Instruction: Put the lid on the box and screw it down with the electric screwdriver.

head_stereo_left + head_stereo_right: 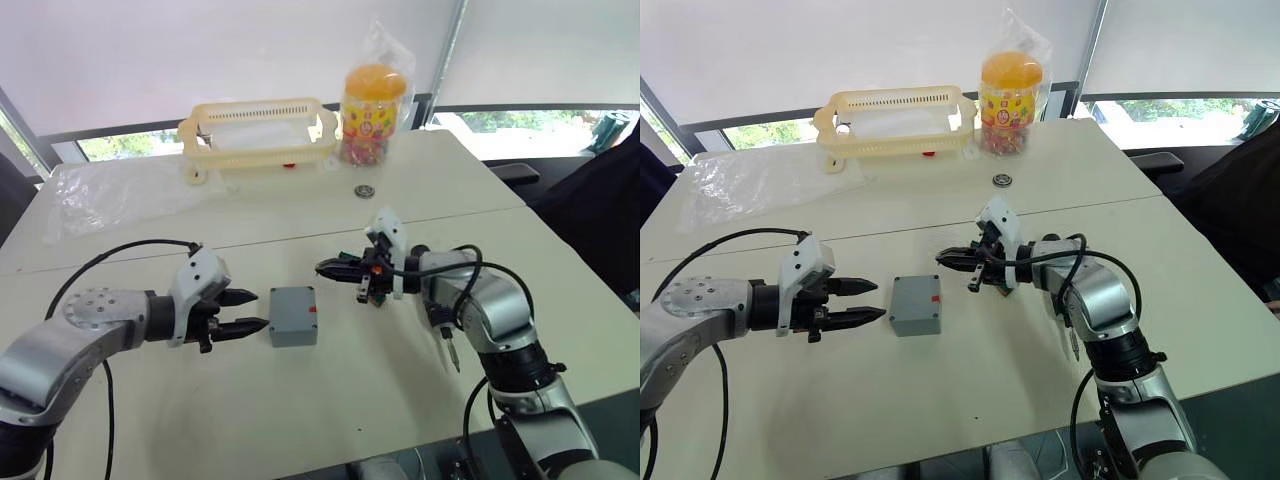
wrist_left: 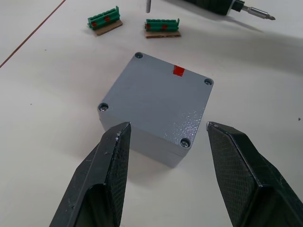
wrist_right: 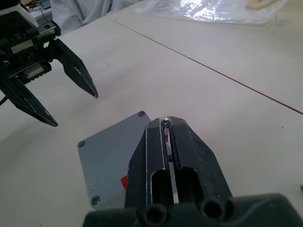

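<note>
The left gripper (image 1: 245, 312) reaches level, fingers spread, toward the lidded grey plastic box (image 1: 293, 315) on the table; the right gripper (image 1: 330, 268) hovers above, pinching seemingly a small screw (image 3: 165, 121).

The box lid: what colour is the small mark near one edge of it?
Red, on the grey lid; the mark shows best in the left wrist view.

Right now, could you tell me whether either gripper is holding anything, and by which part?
The left gripper is open and empty, facing the box. The right gripper is shut on a small screw, pinched at its fingertips.
</note>
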Robot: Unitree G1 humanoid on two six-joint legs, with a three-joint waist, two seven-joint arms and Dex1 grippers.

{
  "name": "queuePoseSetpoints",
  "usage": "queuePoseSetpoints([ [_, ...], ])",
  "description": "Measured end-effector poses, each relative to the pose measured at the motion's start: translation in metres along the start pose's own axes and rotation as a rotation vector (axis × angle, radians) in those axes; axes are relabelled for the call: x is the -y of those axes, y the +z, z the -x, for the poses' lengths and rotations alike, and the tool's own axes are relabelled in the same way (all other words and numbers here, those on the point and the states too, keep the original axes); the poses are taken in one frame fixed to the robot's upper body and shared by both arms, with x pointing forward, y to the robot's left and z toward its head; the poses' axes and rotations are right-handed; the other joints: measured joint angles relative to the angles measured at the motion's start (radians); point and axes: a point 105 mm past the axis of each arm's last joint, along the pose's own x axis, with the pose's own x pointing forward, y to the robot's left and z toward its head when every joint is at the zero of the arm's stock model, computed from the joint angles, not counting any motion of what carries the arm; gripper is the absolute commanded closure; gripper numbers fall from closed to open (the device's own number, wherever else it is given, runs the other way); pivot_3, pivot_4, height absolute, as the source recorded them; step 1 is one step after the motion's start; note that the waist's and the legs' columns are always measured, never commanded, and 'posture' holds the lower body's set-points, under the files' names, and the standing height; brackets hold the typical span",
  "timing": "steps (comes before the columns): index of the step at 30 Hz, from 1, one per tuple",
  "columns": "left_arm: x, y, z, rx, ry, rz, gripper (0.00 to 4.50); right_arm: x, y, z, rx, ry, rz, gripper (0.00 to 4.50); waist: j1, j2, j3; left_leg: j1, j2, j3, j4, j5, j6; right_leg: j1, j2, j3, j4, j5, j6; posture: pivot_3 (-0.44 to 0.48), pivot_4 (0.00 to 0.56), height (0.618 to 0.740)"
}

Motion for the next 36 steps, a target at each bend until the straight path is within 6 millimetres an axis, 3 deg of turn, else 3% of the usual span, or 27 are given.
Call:
queuePoseSetpoints([
  [12, 0.000, 0.000, -0.002, 0.009, 0.018, 0.000, 1.93, -0.004, -0.020, -0.015, -0.048, 0.020, 0.024, 4.46, 0.000, 0.000, 0.000, 0.000, 0.000, 0.000, 0.000, 0.000, 0.000, 0.000, 0.000, 0.000, 0.000, 0.000, 0.000, 0.000, 0.150, 0.740],
  [36, 0.001, 0.000, -0.004, 0.022, 0.028, 0.004, 1.93, 0.008, -0.033, -0.015, -0.065, -0.023, 0.010, 4.46, 0.000, 0.000, 0.000, 0.000, 0.000, 0.000, 0.000, 0.000, 0.000, 0.000, 0.000, 0.000, 0.000, 0.000, 0.000, 0.000, 0.150, 0.740],
])
